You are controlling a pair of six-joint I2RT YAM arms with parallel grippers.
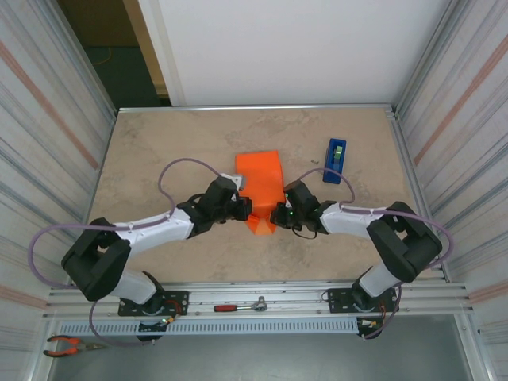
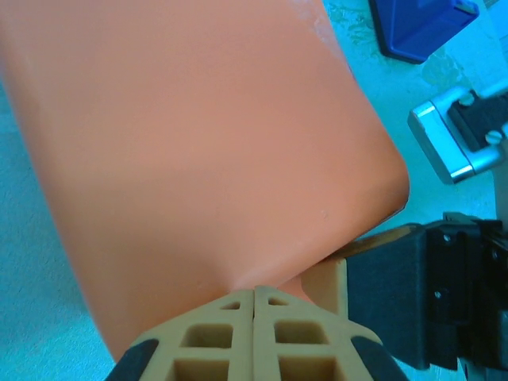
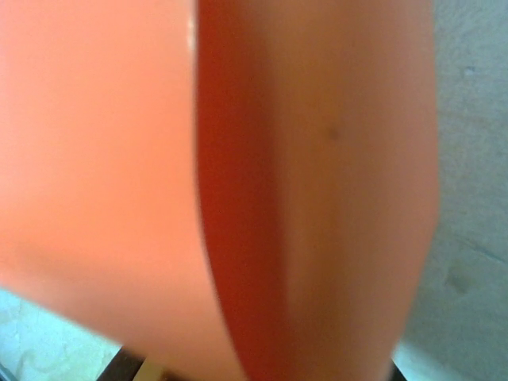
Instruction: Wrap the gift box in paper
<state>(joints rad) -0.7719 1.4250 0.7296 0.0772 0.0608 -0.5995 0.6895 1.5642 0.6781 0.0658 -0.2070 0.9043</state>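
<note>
The orange paper [image 1: 260, 178] lies folded into a box-shaped bundle at the middle of the table, and its near end tapers to a pointed flap. The gift box is hidden under it. From the left, my left gripper [image 1: 247, 211] meets that flap. In the left wrist view its jaws [image 2: 254, 292] are pressed together, with a crease of the paper [image 2: 198, 143] running into their tips. My right gripper [image 1: 278, 215] touches the flap from the right. Paper [image 3: 238, 159] drapes over its fingers close to the right wrist camera, hiding them.
A blue tape dispenser [image 1: 335, 160] stands to the right of the bundle and also shows as a blue corner [image 2: 417, 28]. A red-handled tool [image 1: 238, 305] and pliers [image 1: 67, 345] lie on the rail in front of the arm bases. Metal walls close in both sides.
</note>
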